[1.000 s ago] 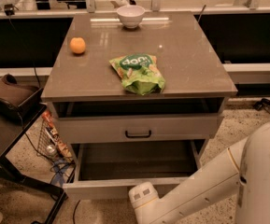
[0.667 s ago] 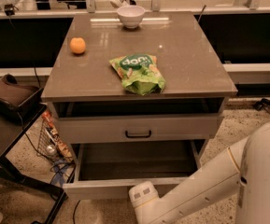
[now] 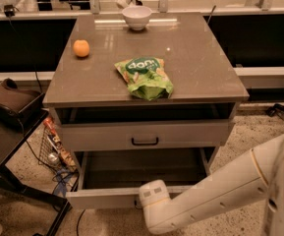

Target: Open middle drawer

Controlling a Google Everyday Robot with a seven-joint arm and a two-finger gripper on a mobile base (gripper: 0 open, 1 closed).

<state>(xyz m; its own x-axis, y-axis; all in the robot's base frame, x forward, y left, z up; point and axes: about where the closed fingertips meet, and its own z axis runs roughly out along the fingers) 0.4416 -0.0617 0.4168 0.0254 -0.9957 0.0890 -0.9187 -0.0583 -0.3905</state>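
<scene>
Speckled floor [image 3: 259,132], grey cabinet [image 3: 234,113] mid-frame with a flat top surface [image 3: 200,68]. Robot arm [image 3: 230,191] comes in low from the lower right, across the cabinet front. Middle drawer [image 3: 141,168] is, by my read, the one pulled well out under the top one: plain grey inside, nothing in it, front panel toward the camera. Drawer above [image 3: 107,136] sits barely out, black bar handle [image 3: 145,141] at centre. On the surface: green snack bag [image 3: 144,77] near the front edge, white bowl [image 3: 136,17] at the back, orange [image 3: 81,48] to the left, all well apart. Gripper [image 3: 151,196] is at the centre of the middle drawer's front, just above where its handle should be. That handle is hidden behind it, so can't tell whether the gripper is open or clamped on. Pull looks essentially done. Next move, my guess: keep rising clear of the open drawer, don't nudge the front panel back in.
</scene>
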